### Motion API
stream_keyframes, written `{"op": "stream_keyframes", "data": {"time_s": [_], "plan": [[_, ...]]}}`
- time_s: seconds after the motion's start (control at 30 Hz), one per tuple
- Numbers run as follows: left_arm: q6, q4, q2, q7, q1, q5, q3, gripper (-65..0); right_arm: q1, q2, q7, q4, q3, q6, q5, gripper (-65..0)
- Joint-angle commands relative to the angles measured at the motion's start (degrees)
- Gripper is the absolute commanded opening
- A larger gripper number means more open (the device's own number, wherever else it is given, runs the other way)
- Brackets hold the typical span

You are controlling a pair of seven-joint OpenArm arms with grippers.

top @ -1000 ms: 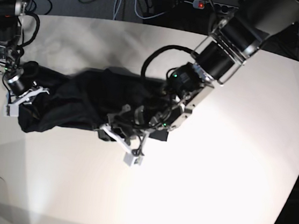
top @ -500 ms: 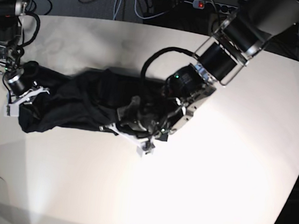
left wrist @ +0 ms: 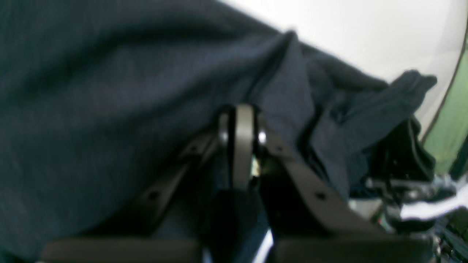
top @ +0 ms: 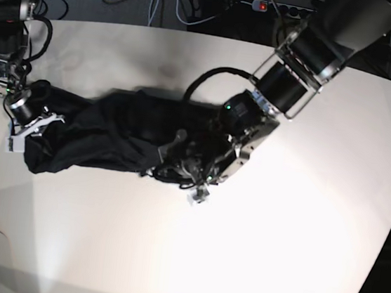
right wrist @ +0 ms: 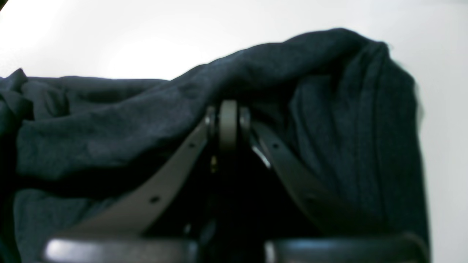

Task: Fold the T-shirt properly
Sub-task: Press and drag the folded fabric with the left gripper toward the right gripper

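In the base view the right gripper [top: 26, 131] sits at the left end of the shirt [top: 105, 133], its jaws pressed together on a bunched fold of the black fabric. The shirt lies crumpled in a long band across the white worktop [top: 279, 220]. At its right end the left gripper [top: 181, 177] is empty over the cloth, which lies beneath its closed jaws in the wrist view.

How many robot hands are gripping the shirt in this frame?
1. The right hand pinches the shirt at its end near the table's edge; the left hand is closed and empty over the opposite end, mid-table.
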Motion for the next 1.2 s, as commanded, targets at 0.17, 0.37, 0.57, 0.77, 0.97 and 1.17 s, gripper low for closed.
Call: {"op": "stream_keyframes", "data": {"time_s": [0.17,0.37,0.57,0.77,0.97,1.17], "plan": [[-0.7,-6.2,6.5,-0.2,-2.5,5.9,-0.2,-63.6,-2.6,-0.9,-14.5,-1.5,-2.5,-1.0,-9.3,-65.0],[-3.2,-6.0,7.7,-0.2,-2.7,9.2,-0.3,-63.6,-2.6,-0.9,-14.5,-1.5,-3.3,-1.0,-9.3,-65.0],[-13.8,-4.5,7.7,-1.8,-3.3,5.1,-0.6,-63.6,-2.6,-0.9,-14.5,-1.5,-3.3,-1.0,-9.3,-65.0],[-24.4,-3.8,7.7,-6.2,-3.1,-4.1,-0.5,-63.6,-2.6,-0.9,-14.5,-1.5,-3.3,-1.0,-9.2,-65.0],[-26.9,-3.8,7.7,-6.5,-3.3,-4.8,-0.5,-63.8,-2.6,-0.9,-14.5,-1.5,-3.3,-1.0,-9.2,-65.0],[-26.5,0.5,4.8,-6.1,-3.3,-4.9,-0.5,-63.8,-2.6,-0.9,-14.5,-1.5,-3.3,-1.0,-9.2,-65.0]]}}
